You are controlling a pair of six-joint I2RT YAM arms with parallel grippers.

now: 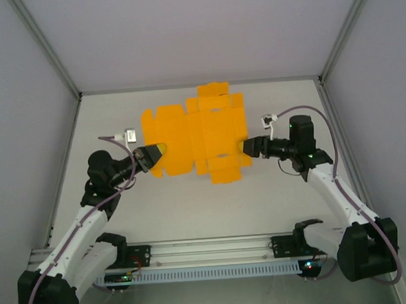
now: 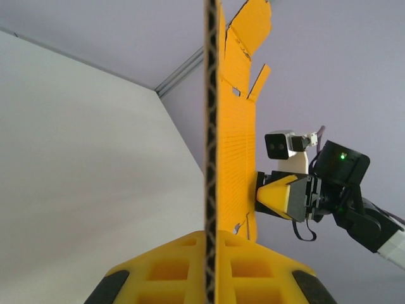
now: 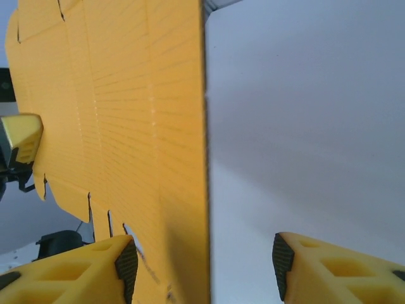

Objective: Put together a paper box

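Folding has not begun — the paper box (image 1: 195, 135) is a flat creased sheet over the middle of the table (image 1: 192, 208), left edge clamped in the left pincer (image 1: 156, 153), right edge inside the wide-open right pincer (image 1: 247, 148), which likely must close before any flap is folded.

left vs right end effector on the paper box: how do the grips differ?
Grip: the left end effector is shut on the paper box, a flat unfolded sheet; the right end effector is open, the sheet's edge between its fingers, touching neither. Place: left is at the sheet's left edge, right at its right edge. Shared: yellow fingers, pointing at each other across the sheet.
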